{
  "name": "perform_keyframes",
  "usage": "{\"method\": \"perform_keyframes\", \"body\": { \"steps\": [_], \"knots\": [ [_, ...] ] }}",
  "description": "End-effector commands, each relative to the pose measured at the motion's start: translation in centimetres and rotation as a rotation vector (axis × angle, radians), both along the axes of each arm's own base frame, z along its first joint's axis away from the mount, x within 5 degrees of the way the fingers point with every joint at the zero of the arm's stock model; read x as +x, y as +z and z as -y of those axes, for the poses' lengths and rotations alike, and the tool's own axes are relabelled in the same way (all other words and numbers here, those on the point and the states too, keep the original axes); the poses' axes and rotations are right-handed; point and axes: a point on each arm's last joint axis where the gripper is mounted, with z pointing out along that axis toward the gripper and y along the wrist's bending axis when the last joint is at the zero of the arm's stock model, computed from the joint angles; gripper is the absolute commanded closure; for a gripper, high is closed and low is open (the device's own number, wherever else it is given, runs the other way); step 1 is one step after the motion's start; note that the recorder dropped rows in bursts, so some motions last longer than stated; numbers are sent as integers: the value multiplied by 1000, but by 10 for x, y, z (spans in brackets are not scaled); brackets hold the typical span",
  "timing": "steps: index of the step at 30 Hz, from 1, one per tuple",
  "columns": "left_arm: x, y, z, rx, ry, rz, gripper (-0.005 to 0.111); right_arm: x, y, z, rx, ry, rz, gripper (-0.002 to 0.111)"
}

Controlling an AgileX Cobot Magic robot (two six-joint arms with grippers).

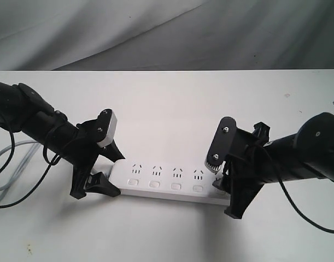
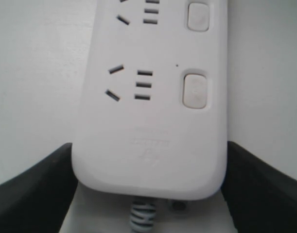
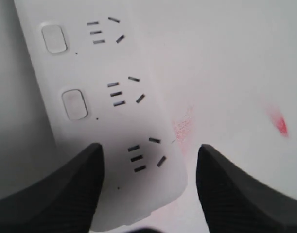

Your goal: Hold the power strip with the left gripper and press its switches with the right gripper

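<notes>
The white power strip [image 1: 167,183] lies flat across the middle of the table, its grey cord [image 1: 8,164] trailing left. My left gripper [image 1: 116,173] is shut on the cord end, and in the left wrist view its black fingers [image 2: 36,189] press both long sides of the power strip [image 2: 153,121]. Switches [image 1: 154,184] run along the front, two of them showing in the left wrist view [image 2: 195,90]. My right gripper [image 1: 224,183] stands open over the far end. One finger [image 3: 56,194] covers the spot of the last switch; two more switches [image 3: 74,104] show beyond it.
The white table [image 1: 172,109] ends at a far edge against a grey cloth backdrop [image 1: 156,33]. Loose black cables [image 1: 13,191] hang off the left arm. Faint red smears [image 3: 279,121] mark the table beside the strip's end.
</notes>
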Motion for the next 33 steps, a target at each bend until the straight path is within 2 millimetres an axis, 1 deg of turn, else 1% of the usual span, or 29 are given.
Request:
{"method": "perform_keyframes", "body": {
  "steps": [1, 5, 11, 14, 33],
  "knots": [
    [0, -1, 0, 22, -21, 11, 39, 0, -5, -1, -6, 11, -21, 55],
    [0, -1, 0, 22, -21, 11, 39, 0, -5, -1, -6, 11, -21, 55],
    [0, -1, 0, 22, -19, 10, 39, -1, -17, -2, -18, 17, -72, 55],
    [0, -1, 0, 22, -19, 10, 39, -1, -18, -2, -19, 19, -80, 55],
    [0, -1, 0, 22, -20, 11, 39, 1, -18, 0, -28, 14, -68, 55]
  ]
}}
